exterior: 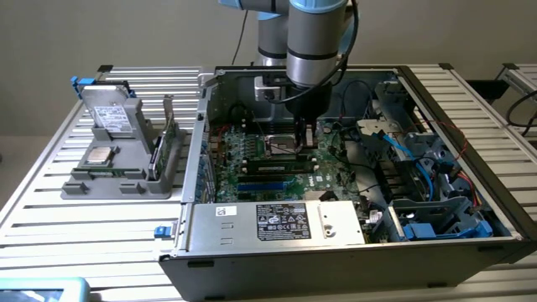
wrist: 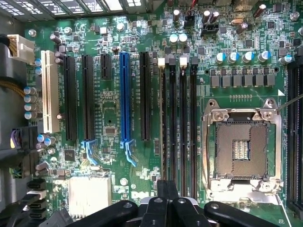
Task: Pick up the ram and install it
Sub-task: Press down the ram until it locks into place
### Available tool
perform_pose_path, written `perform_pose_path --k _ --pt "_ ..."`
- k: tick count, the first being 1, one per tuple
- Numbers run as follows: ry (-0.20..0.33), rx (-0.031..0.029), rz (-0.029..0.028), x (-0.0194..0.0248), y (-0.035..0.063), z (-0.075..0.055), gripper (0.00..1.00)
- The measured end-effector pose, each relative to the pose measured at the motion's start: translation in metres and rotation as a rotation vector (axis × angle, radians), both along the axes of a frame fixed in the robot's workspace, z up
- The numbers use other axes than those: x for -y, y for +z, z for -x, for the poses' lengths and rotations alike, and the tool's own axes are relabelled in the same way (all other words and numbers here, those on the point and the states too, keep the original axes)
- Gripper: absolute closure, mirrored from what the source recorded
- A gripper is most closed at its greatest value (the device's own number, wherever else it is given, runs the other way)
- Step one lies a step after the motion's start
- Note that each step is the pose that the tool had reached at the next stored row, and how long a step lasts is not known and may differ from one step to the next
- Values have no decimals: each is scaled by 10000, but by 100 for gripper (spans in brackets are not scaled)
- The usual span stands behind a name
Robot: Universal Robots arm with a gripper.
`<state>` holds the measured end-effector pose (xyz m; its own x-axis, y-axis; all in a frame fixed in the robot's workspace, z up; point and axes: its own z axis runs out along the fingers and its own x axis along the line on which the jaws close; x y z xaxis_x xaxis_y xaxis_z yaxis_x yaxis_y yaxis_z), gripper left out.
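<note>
Wrist view: my end effector [wrist: 165,204] hangs over the motherboard [wrist: 113,123].
End effector [exterior: 306,137]: fingers pressed together, pinching nothing.
Ram [exterior: 273,168]: on edge among the memory slots [wrist: 179,123], just beside me.

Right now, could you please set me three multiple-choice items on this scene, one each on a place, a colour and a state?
1. Where is the ram?
A. Standing in the grey holder on the exterior view's left of the computer case
B. Seated in a memory slot
C. Lying flat on the power supply

2. What colour is the long slot flanked by black slots?
A. Red
B. Blue
C. Yellow

3. What state is the processor socket in?
A. Empty
B. Holding a chip
C. Covered by a cooler

Answers:
1 B, the stick stands upright in a memory slot inside the case.
2 B, it is plainly blue.
3 A, its bare contact field is exposed.
</note>
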<state>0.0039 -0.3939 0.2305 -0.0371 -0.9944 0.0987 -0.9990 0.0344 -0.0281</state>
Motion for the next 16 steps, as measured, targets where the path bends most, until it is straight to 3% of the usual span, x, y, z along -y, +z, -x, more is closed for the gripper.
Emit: perform_pose_path --k 16 --pt "-12 6 2 0 -52 0 89"
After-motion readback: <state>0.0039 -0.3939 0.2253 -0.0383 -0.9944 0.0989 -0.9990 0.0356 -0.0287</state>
